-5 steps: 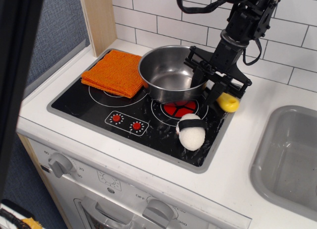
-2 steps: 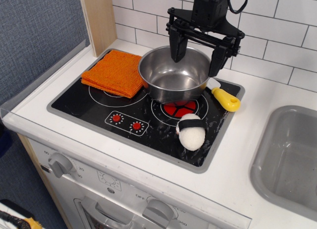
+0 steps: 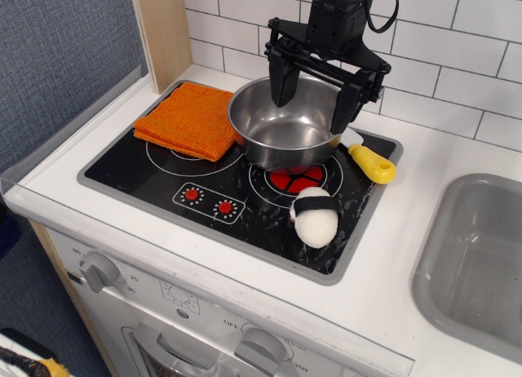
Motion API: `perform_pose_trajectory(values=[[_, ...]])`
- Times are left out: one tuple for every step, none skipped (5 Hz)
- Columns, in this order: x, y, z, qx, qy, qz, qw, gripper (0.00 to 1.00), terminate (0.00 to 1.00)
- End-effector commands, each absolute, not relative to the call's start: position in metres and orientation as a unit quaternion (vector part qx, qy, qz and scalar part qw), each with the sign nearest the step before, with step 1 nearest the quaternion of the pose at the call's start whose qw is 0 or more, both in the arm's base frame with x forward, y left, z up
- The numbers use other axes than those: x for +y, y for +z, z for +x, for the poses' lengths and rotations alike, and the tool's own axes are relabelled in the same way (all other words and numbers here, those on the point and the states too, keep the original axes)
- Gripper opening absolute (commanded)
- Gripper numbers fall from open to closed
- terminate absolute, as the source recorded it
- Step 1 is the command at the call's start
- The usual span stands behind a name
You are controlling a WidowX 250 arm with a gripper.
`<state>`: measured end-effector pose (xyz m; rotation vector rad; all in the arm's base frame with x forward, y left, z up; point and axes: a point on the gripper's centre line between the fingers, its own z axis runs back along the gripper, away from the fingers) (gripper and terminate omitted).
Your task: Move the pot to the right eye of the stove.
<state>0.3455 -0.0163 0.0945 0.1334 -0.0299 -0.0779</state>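
We find the pot [image 3: 287, 122] only partly over the right eye of the stove [image 3: 298, 179]; centring remains. The gripper [image 3: 311, 90] hangs above, fingers wide apart, empty.

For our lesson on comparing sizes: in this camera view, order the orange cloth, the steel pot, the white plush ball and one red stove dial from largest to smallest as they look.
1. pot
2. orange cloth
3. white plush ball
4. red dial
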Motion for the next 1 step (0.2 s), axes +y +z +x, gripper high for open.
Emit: perform_pose_trajectory(values=[[-0.0135, 0.1159, 0.3419, -0.051, -0.039, 0.066, 0.996, 1.0, 1.0]])
